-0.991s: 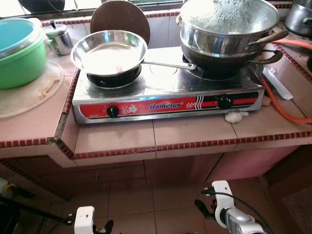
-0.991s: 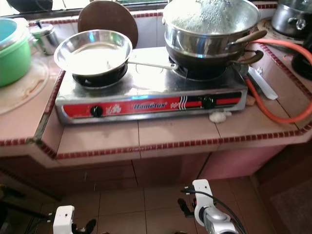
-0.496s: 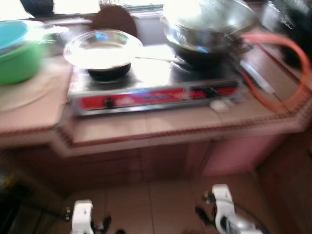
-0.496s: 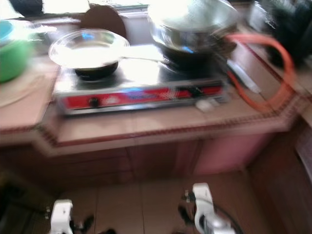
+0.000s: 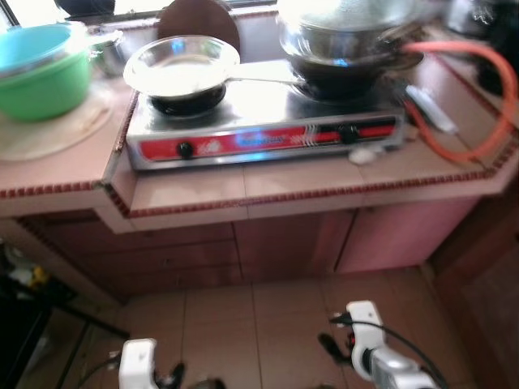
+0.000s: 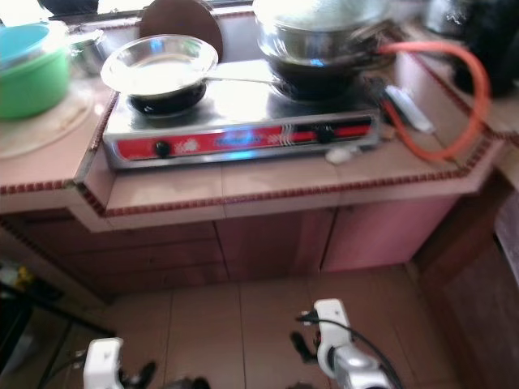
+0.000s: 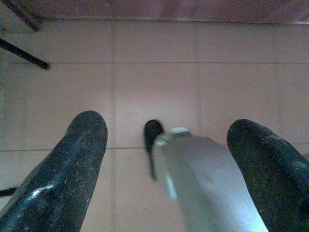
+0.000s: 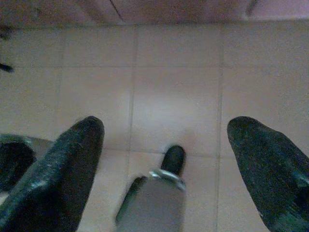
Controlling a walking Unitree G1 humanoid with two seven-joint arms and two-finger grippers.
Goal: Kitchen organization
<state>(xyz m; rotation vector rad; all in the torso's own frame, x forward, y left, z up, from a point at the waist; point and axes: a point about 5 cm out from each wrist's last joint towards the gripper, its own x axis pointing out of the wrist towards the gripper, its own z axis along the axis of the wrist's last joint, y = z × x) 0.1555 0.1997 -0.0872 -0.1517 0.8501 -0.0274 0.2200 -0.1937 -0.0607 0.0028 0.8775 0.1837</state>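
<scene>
Left gripper (image 7: pixel 166 145) and right gripper (image 8: pixel 166 145) hang low over the tiled floor (image 7: pixel 154 63), fingers spread wide, holding nothing, per wrist views; head views add the counter (image 5: pixel 268 182): stove (image 5: pixel 263 121) with steel pan (image 5: pixel 182 66), stacked pots (image 5: pixel 349 36); green pot (image 5: pixel 40 77) far left.

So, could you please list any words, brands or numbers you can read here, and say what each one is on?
None can be read for certain.
Stove: blue lettering on its red front strip, too blurred to read.
White marks beside the left knob: a blurred picture or sign, not legible.
</scene>
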